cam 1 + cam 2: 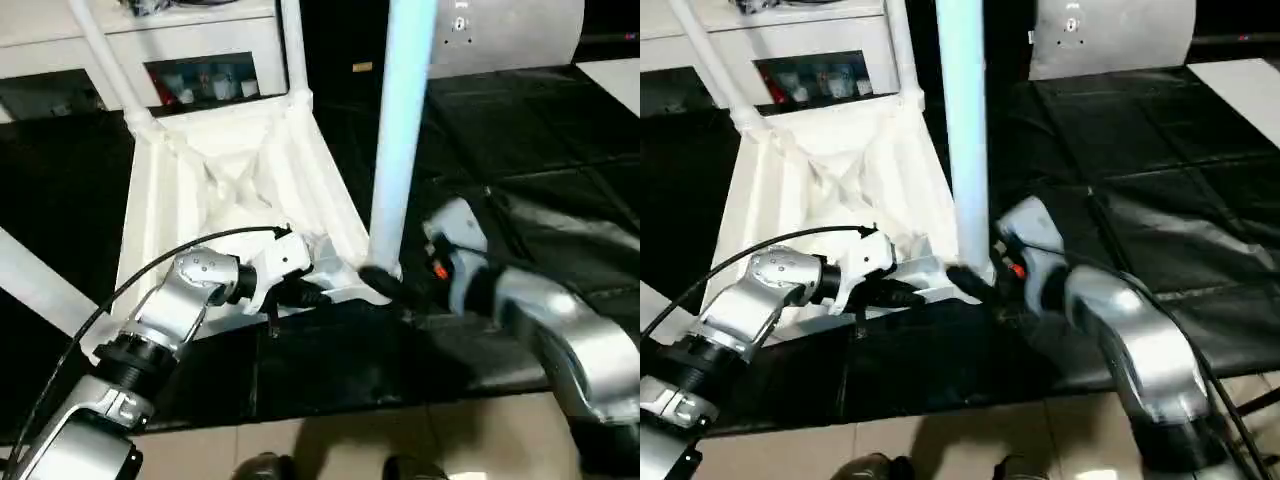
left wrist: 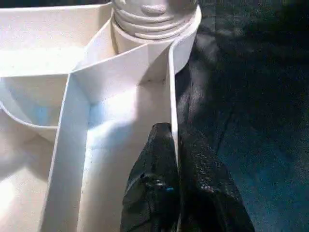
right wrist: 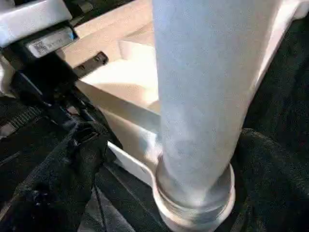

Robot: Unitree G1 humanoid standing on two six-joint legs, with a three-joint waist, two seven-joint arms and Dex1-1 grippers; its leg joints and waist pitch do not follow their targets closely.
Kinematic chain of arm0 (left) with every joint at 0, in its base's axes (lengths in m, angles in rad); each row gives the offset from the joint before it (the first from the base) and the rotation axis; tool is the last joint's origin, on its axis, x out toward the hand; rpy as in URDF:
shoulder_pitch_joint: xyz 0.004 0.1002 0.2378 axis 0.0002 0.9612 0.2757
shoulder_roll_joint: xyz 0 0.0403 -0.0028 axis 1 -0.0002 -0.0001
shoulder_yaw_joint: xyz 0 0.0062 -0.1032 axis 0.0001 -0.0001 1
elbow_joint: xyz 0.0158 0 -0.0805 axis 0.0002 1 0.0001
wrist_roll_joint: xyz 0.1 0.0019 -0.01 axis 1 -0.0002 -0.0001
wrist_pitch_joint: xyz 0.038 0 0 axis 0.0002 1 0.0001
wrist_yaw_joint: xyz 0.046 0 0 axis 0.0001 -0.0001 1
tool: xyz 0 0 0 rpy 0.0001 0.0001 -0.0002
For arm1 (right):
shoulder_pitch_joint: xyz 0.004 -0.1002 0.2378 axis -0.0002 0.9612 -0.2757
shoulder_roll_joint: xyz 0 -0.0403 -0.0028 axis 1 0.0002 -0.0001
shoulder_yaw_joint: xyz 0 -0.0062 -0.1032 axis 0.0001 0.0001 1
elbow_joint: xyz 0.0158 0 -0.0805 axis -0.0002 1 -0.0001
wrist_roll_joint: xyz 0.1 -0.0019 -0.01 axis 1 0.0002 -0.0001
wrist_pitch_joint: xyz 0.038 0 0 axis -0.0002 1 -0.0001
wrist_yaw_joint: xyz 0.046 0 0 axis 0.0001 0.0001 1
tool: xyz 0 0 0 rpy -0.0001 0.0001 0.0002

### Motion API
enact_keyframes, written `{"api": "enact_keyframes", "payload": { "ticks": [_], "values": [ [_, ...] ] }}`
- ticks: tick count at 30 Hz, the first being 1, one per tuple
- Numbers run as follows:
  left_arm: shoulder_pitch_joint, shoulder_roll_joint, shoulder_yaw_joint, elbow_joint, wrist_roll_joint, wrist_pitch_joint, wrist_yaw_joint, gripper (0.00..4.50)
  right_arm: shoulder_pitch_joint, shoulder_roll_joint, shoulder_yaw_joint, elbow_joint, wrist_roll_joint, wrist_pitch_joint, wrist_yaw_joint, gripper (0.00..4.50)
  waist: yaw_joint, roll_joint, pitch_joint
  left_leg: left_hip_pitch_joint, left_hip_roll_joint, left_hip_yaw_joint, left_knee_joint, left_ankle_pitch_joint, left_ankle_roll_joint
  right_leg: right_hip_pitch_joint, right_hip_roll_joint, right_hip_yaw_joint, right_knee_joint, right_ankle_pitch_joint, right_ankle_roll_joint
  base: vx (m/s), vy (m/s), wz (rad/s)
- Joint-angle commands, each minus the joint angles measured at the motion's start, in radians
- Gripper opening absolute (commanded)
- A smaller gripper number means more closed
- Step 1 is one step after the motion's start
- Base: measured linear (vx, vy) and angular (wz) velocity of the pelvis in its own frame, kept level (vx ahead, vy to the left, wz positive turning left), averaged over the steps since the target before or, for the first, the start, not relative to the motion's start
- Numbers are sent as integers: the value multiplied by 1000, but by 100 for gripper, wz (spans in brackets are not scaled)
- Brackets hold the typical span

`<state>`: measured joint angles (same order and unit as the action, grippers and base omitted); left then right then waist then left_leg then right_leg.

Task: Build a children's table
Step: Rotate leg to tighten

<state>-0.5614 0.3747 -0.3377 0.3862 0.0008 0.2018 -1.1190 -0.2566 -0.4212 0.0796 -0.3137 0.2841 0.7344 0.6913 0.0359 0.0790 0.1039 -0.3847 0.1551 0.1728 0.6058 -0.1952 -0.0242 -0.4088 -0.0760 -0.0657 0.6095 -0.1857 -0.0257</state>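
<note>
The children's table (image 1: 200, 190) lies upside down on a black mat, its ribbed white underside facing up. Two legs (image 1: 105, 60) stand in the far corners, and another leg (image 1: 400, 130) stands upright in the near right corner socket (image 2: 154, 19). My left gripper (image 1: 310, 293) is shut on the table's thin near rim wall (image 2: 171, 96), one black finger on each side of it. My right gripper (image 1: 385, 282) sits at the base of the near right leg (image 3: 203, 96). Its fingers (image 3: 63, 169) stand wide apart on either side of the leg, open.
A white cabinet (image 1: 200, 75) with glass doors stands behind the table. A pale grey panel (image 1: 510, 35) is at the back right. The black mat (image 1: 540, 140) spreads to the right, and beige floor (image 1: 400, 440) lies in front. Another white leg (image 1: 40, 285) crosses the left edge.
</note>
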Motion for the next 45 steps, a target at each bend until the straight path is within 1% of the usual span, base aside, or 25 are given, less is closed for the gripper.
{"api": "enact_keyframes", "payload": {
  "ticks": [1,2,4,7,9,10,11,12,13,14,18,19,21,22,23,24,25,26,28,29,31,32,33,35,45],
  "values": [
    [-4,0,-44,-46,21,-34,-11,0,35,-24,0,-32,23,-15,35,448,-7,-16,-73,18,69,-23,-68,-120,91,57,-73,56,-82,-210,-213,0,0,0],
    [-4,0,-44,-46,21,-34,-11,0,35,-24,0,-32,23,-15,35,448,-7,-16,-73,19,70,-23,-69,-125,86,57,-74,56,-80,-211,-212,0,0,0],
    [15,-5,-34,-74,-11,-9,-38,0,38,-34,2,-10,15,-38,42,448,-9,3,-71,15,66,-26,-70,-138,74,57,-72,53,-79,-200,-215,0,0,0],
    [22,2,-45,-71,3,-17,-39,0,35,-45,6,7,8,-47,50,448,-10,-5,-75,14,66,-26,-69,-135,72,62,-74,54,-80,-189,-218,0,0,0],
    [25,-7,-42,-86,-1,-3,-25,0,28,-74,19,12,13,-62,92,448,-3,-29,-78,10,66,-25,-67,-98,91,65,-77,56,-71,-169,-224,0,0,0],
    [26,-9,-41,-91,-4,-1,-22,0,27,-79,21,11,16,-66,100,448,-3,-25,-76,11,67,-24,-67,-93,95,63,-77,55,-73,-173,-224,0,0,0],
    [30,-8,-40,-106,-6,7,-17,0,20,-90,20,18,20,-78,115,448,-13,-70,-77,8,65,-17,-67,-89,109,63,-73,55,-79,-180,-214,0,0,0],
    [39,6,-46,-125,1,3,-18,0,1,-101,7,45,22,-110,139,448,-5,-53,-78,7,68,-24,-66,-77,109,66,-81,55,-66,-181,-219,0,0,0],
    [42,17,-48,-135,5,-1,-23,0,-13,-105,0,61,24,-127,150,448,-8,-67,-74,5,67,-20,-65,-75,117,61,-82,55,-72,-214,-205,0,0,0],
    [42,17,-48,-135,5,-1,-23,0,-13,-105,0,61,24,-127,150,448,-6,-52,-73,12,70,-20,-66,-74,113,54,-79,54,-76,-231,-201,0,0,0],
    [22,67,-38,-106,5,-43,-78,0,-103,-157,9,201,34,-202,296,448,-11,-70,-72,16,73,-22,-69,-80,119,52,-77,52,-65,-162,-232,0,0,0],
    [11,78,-39,-88,13,-59,-87,0,-124,-164,19,242,32,-226,331,448,-9,-71,-69,15,73,-20,-68,-85,117,54,-79,54,-68,-157,-238,0,0,0],
    [0,93,-41,-81,28,-65,-86,0,-145,-170,38,293,22,-262,373,448,-2,-53,-69,19,71,-19,-67,-96,110,52,-80,55,-68,-146,-251,0,0,0],
    [-3,103,-36,-94,20,-49,-94,0,-166,-164,61,338,5,-282,386,448,-1,-62,-73,18,73,-19,-67,-89,108,56,-79,55,-64,-113,-260,0,0,0],
    [-3,104,-35,-95,18,-46,-95,0,-170,-163,64,345,2,-284,387,448,1,-48,-79,20,74,-21,-66,-82,103,57,-78,52,-61,-79,-278,0,0,0],
    [-7,107,-30,-99,4,-35,-107,0,-188,-155,82,383,-13,-303,391,431,3,-53,-79,18,74,-21,-65,-78,104,61,-79,54,-57,-51,-290,0,0,0],
    [-8,109,-30,-101,0,-33,-112,0,-194,-153,90,398,-21,-313,392,431,9,-24,-86,18,73,-26,-60,-72,97,63,-84,51,-48,-36,-303,0,0,0],
    [-12,109,-31,-101,-4,-30,-116,0,-206,-147,100,426,-30,-332,398,418,4,-43,-88,15,71,-21,-61,-69,100,67,-78,51,-52,-4,-309,0,0,0],
    [-21,108,-33,-97,-5,-32,-122,0,-226,-136,101,464,-18,-350,425,403,8,-44,-91,14,72,-22,-59,-54,109,70,-79,51,-48,25,-320,0,0,0],
    [-22,105,-33,-101,-11,-29,-126,0,-231,-131,98,465,0,-344,446,396,8,-56,-91,12,72,-21,-59,-47,119,72,-80,51,-45,27,-327,0,0,0],
    [-22,103,-33,-103,-15,-29,-129,0,-233,-128,96,469,10,-343,463,383,13,-51,-90,13,75,-20,-57,-39,130,69,-80,50,-44,18,-326,0,0,0],
    [-14,101,-40,-106,-13,-36,-131,0,-235,-125,100,481,15,-356,484,373,10,-61,-87,13,76,-19,-58,-37,136,67,-78,51,-44,10,-322,0,0,0],
    [-10,102,-45,-108,-10,-39,-132,0,-238,-123,100,490,19,-358,490,362,13,-56,-87,15,77,-19,-57,-36,139,66,-80,51,-45,-1,-321,0,0,0],
    [-4,101,-51,-113,-7,-39,-132,0,-242,-118,97,503,25,-363,497,345,13,-65,-83,14,76,-18,-59,-34,142,64,-80,52,-45,-21,-316,0,0,0],
    [14,107,-51,-125,-2,-39,-131,0,-227,-111,123,532,62,-318,599,262,22,-68,-81,16,77,-17,-60,-36,138,59,-80,52,-50,-74,-296,0,0,0]
  ]
}}
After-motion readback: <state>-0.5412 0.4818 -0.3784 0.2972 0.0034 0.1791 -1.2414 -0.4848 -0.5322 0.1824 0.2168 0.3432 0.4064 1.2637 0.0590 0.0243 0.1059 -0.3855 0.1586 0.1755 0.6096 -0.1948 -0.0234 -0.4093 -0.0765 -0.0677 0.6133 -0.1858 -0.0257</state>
